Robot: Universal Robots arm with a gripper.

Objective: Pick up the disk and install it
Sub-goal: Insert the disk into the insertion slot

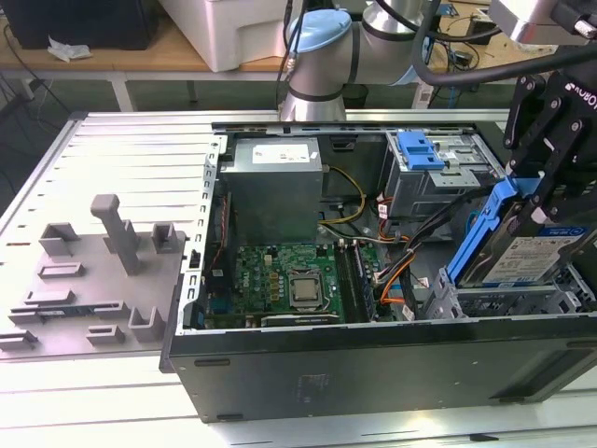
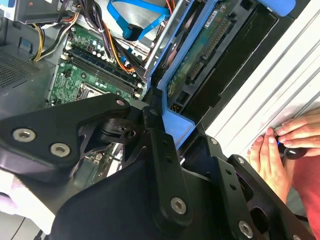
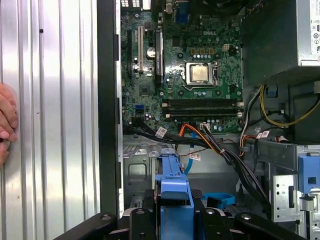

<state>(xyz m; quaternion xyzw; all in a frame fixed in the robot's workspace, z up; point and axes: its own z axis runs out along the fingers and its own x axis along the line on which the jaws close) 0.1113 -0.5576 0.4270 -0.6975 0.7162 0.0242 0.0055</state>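
At the near corner of the open computer case point(image 1: 373, 373), on the exterior view's right, the disk point(image 1: 527, 257) is up in the air and tilted. One end is high and the other end dips down toward a silver metal bay point(image 1: 504, 301). I cannot tell if the low end touches the bay. The white and blue label faces up, and the blue plastic frame runs around the disk's edge.

The gripper point(image 1: 534, 198) holds the high end. Its black jaws are pinching the blue frame of the disk, one on each side. This shows best in the first wrist view, where the blue frame sits tight between the two black fingers point(image 3: 146, 212). In the second wrist view the green board on the disk's other face can be seen.

Deeper in the case, a silver drive cage point(image 1: 438, 182) has a blue tab point(image 1: 420, 149) on top. Orange and black wires point(image 1: 399, 273) run between the cage and the green motherboard point(image 1: 270, 271). A big grey power box point(image 1: 275, 191) stands behind the motherboard.

The case lies on a silver table point(image 1: 121, 149) with long grooves. On the exterior view's left, close beside the case, a grey block holder point(image 1: 112, 243) sits on the table.

A person's hand point(image 2: 295, 132) rests on the table just beside the case.
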